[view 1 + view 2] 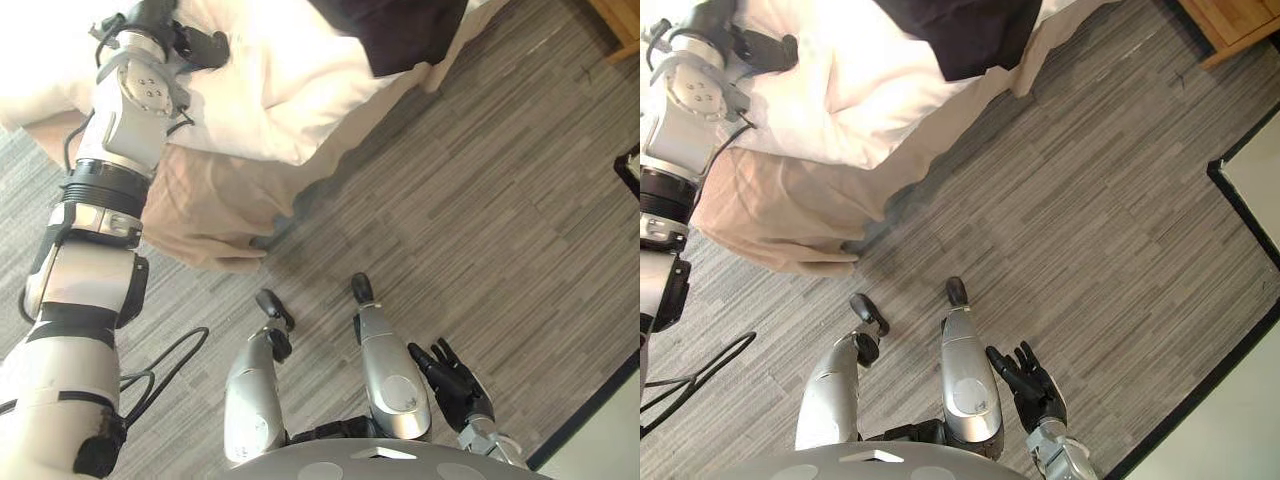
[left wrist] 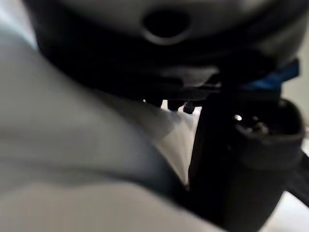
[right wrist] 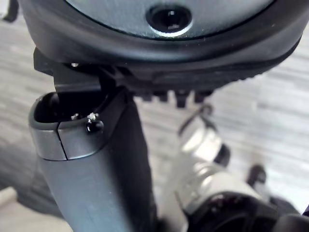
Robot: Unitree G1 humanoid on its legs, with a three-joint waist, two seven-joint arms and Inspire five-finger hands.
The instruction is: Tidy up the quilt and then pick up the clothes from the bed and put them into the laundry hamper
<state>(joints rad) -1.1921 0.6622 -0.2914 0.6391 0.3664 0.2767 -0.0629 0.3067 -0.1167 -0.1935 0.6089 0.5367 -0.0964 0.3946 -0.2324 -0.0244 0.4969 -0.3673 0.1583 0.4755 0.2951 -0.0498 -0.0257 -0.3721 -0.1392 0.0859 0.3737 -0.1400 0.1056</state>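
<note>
- Quilt [image 1: 290, 90]: white and puffy. It is bunched in soft folds over the near corner of the bed [image 1: 800, 130] and reaches right up to the bed's edge.
- A dark garment [image 1: 400, 35] lies on top of the quilt, further along the bed's side edge from that corner. One end of it comes close to the edge.
- Below the quilt a beige bed skirt [image 1: 200, 210] hangs from the corner. It is creased and drapes down to the floor [image 1: 480, 200].
- The left hand [image 1: 200, 45] is stretched out at the end of its silver-grey arm and is moving quickly over the quilt near the bed's corner.
- In the left wrist view the left hand's dark bulk lies right against the white cloth. I cannot tell whether it grips the quilt or only moves over it.
- The right hand [image 1: 1032, 388] hangs low beside the robot, over the floor and well apart from the bed. Its fingers are straight and slightly spread, and it holds nothing.
- The floor is grey with fine streaks.
- A piece of wooden furniture [image 1: 620, 25] stands on the floor past the bed's side edge, well apart from both hands.
</note>
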